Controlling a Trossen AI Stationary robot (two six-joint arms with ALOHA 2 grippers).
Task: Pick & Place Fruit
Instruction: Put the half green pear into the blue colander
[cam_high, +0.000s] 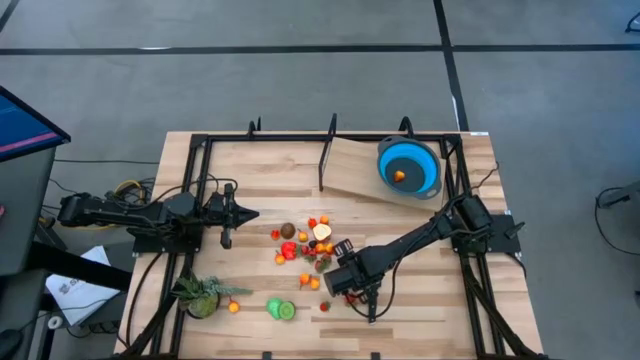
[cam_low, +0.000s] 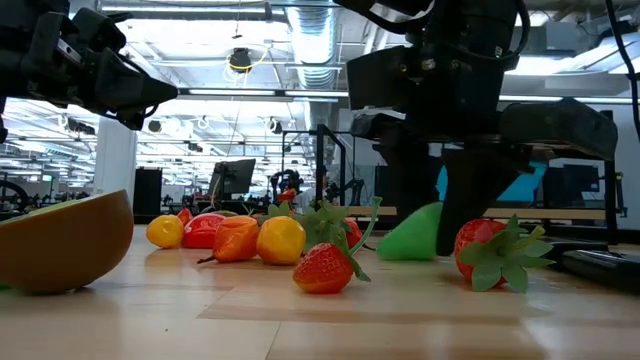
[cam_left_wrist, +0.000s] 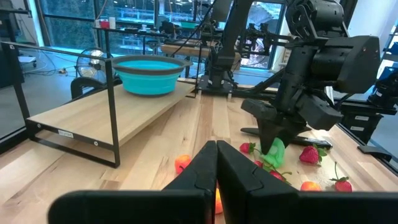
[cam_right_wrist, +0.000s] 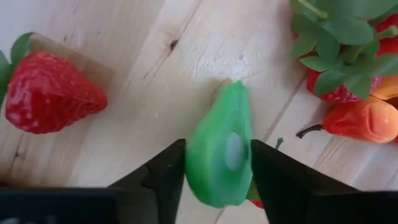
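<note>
Small toy fruits (cam_high: 305, 245), red, orange and yellow, lie scattered at the table's middle. My right gripper (cam_right_wrist: 217, 168) points down at the near right of that cluster, its fingers closing on a green fruit (cam_right_wrist: 221, 149) shaped like a halved pear. A strawberry (cam_right_wrist: 50, 93) lies beside it on the wood. The blue bowl (cam_high: 385, 160) stands on a raised wooden shelf at the far right, with one orange fruit (cam_high: 400, 175) inside. My left gripper (cam_left_wrist: 216, 180) hovers level at the table's left, shut and holding nothing. My right gripper is closing on the green fruit across its broad end (cam_right_wrist: 205, 180), one finger (cam_right_wrist: 165, 180) on each long side. The fingers come from above, pointing down. The fruit lies flat face up, and in the low view its underside (cam_low: 410, 255) rests on the table.
A spiky green plant (cam_high: 200, 295) and green slices (cam_high: 280, 308) sit near the front left. A brown half fruit (cam_low: 60, 245) lies close to the low camera. Black frame rails (cam_high: 200, 170) edge the table. Bare wood lies between the cluster and the shelf.
</note>
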